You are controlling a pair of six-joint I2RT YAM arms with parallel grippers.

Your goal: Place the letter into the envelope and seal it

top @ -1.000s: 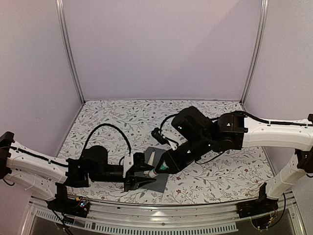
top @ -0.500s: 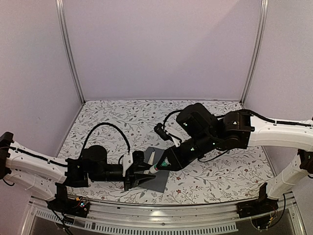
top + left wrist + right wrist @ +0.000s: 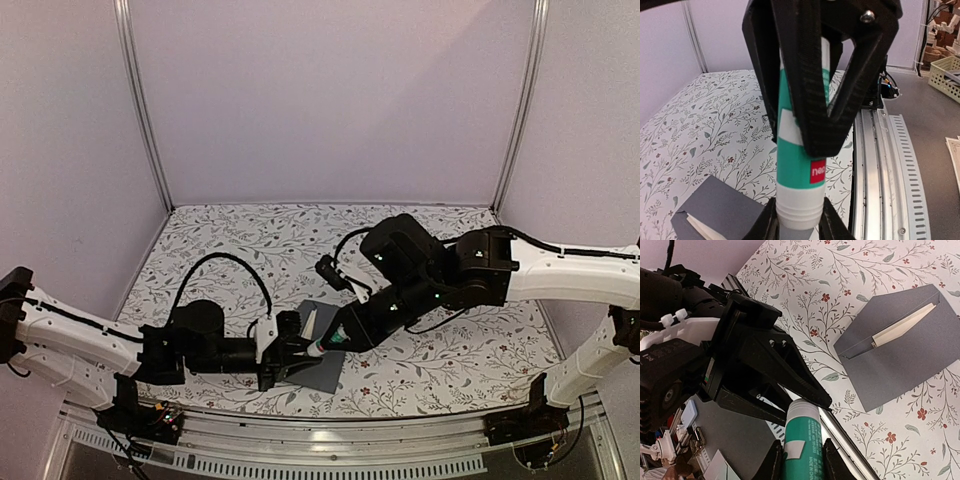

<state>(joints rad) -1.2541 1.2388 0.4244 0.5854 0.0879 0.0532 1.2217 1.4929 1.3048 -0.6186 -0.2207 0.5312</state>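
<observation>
Centrally, matte slate-grey envelope (image 3: 910,360), cream letter (image 3: 902,326) edge inside, cylindrical teal-white tube (image 3: 802,440).

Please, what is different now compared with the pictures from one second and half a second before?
The left gripper closed on the glue tube, and its jaws now sit against the tube's white end. The right gripper kept holding the tube, while its arm shifted a little to the right. The envelope stayed on the tablecloth, with the letter peeking out of it.
</observation>
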